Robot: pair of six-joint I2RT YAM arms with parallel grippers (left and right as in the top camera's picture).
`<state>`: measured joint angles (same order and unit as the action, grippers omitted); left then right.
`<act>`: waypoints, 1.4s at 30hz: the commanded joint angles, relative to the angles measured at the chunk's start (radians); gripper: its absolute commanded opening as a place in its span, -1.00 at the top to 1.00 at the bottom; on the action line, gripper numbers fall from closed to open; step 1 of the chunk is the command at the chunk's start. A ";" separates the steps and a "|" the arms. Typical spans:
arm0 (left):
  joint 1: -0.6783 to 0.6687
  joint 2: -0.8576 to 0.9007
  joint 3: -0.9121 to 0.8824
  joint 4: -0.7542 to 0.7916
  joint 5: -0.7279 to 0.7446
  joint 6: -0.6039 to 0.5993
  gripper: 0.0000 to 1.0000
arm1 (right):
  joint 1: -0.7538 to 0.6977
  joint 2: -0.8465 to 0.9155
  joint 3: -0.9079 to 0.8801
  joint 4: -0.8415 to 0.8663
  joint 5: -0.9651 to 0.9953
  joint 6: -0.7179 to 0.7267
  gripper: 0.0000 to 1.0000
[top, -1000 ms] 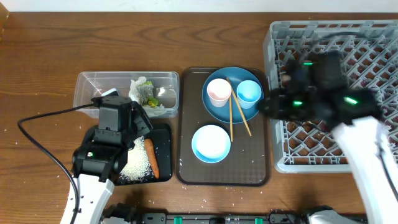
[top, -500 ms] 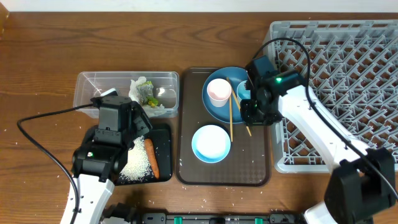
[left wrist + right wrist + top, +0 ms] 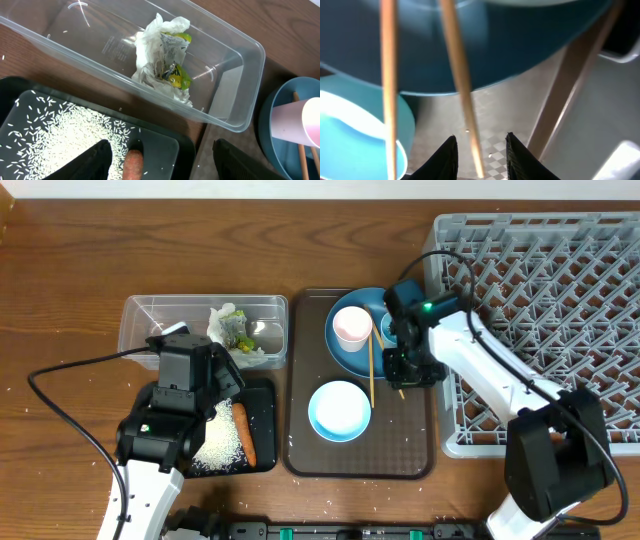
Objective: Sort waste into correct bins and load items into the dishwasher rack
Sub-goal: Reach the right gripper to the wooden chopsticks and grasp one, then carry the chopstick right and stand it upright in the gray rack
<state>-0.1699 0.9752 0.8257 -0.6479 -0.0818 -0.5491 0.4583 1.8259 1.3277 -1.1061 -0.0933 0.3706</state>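
Of the waste, tissue [image 3: 162, 50], rice [image 3: 65, 127] and carrot [image 3: 244, 433], only the tissue is binned, and your rack [image 3: 560, 280] is bare, with your right gripper [image 3: 481, 150] parted astride a chopstick [image 3: 460, 95] and left gripper [image 3: 167, 162] parted, empty.

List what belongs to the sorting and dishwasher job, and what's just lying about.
Job: crumpled tissue, rice, carrot, clear tub, black tray, blue plate, pink cup, pale blue bowl, chopsticks, dishwasher rack.
Lying about: brown serving tray, black cable.
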 commanded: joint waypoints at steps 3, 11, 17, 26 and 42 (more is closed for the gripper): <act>0.005 -0.003 0.010 -0.002 -0.016 0.007 -0.35 | 0.031 0.002 -0.003 -0.010 0.003 -0.012 0.39; 0.005 -0.003 0.010 -0.002 -0.035 0.007 -0.36 | 0.059 0.002 -0.028 -0.027 0.067 -0.016 0.40; 0.005 -0.003 0.010 -0.002 -0.035 0.007 -0.35 | 0.060 0.002 -0.046 -0.027 0.066 -0.016 0.44; 0.005 -0.003 0.010 -0.002 -0.035 0.007 -0.35 | 0.066 0.001 -0.061 0.010 0.066 -0.016 0.73; 0.005 -0.003 0.010 -0.002 -0.035 0.007 -0.35 | 0.066 -0.003 0.023 -0.059 0.066 -0.016 0.97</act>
<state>-0.1699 0.9752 0.8257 -0.6479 -0.0971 -0.5491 0.5152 1.8259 1.2984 -1.1477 -0.0441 0.3553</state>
